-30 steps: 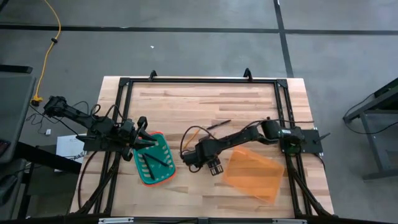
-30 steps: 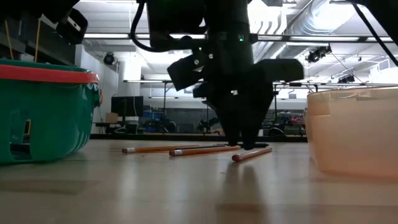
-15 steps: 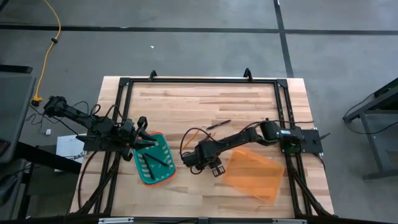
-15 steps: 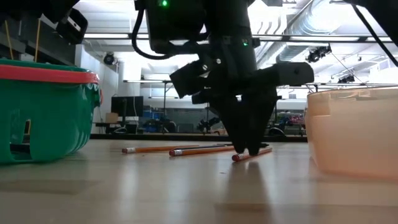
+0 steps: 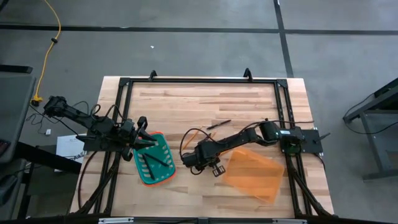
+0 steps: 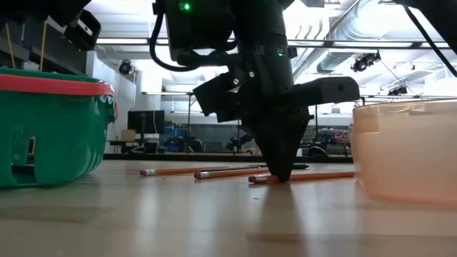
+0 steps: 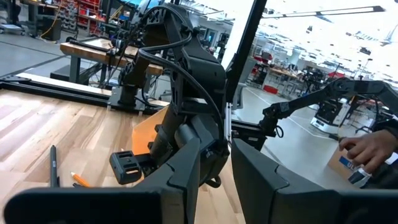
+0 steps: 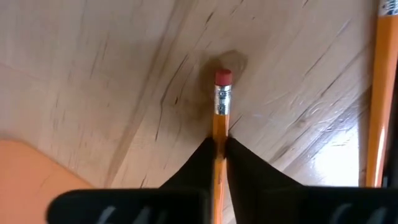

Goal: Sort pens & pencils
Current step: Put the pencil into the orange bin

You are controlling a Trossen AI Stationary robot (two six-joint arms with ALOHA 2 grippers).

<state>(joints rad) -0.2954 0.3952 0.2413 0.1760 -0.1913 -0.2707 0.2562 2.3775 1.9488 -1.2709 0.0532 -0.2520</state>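
My right gripper stands at the table's middle, fingers down, shut on an orange-tan pencil. Two more pencils lie flat on the table just beyond it; one also shows in the right wrist view. One dark pen lies on the table farther back, and dark pens lie in the green basket. My left gripper waits over the basket's far left rim, open and empty. My right gripper pinches the pencil's shaft between its two fingertips, a short way behind the ferrule and the red eraser. The fingers come from above, pointing down, across the pencil. The pencil lies about level at the table top.
A clear orange bin stands right of my right gripper and fills the right of the low view. The green basket stands at the left. A person's hand shows in the room beyond the table.
My right gripper has come down over the pencil and shut on it. The pencil has turned about on the table and now lies more nearly crosswise in the low view, with more of its length showing.
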